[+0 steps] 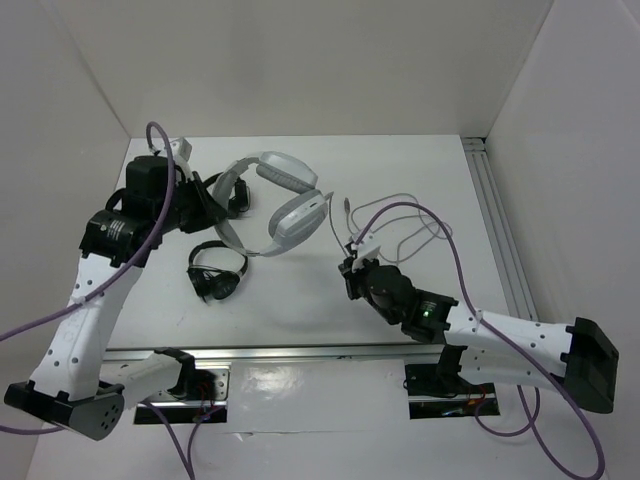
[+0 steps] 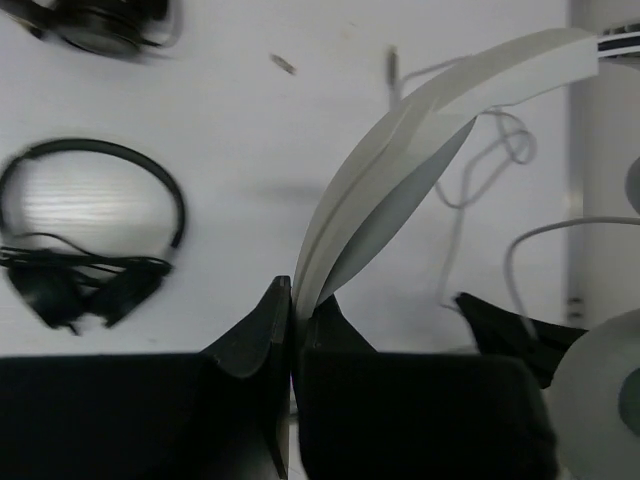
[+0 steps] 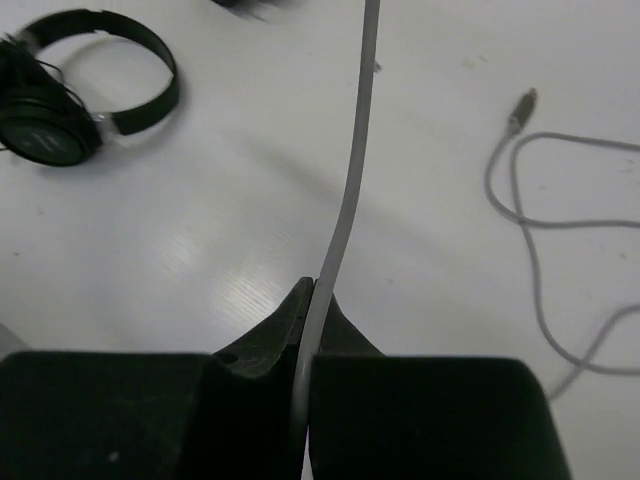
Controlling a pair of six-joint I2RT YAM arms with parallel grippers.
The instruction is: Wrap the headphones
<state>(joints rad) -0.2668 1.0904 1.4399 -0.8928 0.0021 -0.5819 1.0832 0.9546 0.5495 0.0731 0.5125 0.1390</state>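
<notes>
Large light-grey over-ear headphones (image 1: 290,205) hang in the air above the white tabletop, the left gripper (image 2: 292,300) clamped on their wide headband (image 2: 400,140), seemingly to steady them, while the right gripper (image 3: 312,300) pinches their thin grey cable (image 3: 350,180) for winding.

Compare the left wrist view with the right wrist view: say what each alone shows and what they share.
Left wrist only: the left gripper shut on the white headband, with a grey ear cup at the lower right. Right wrist only: the right gripper shut on the cable, which runs up out of frame. Both: black headphones lying on the white table, and loose cable loops on it.
</notes>
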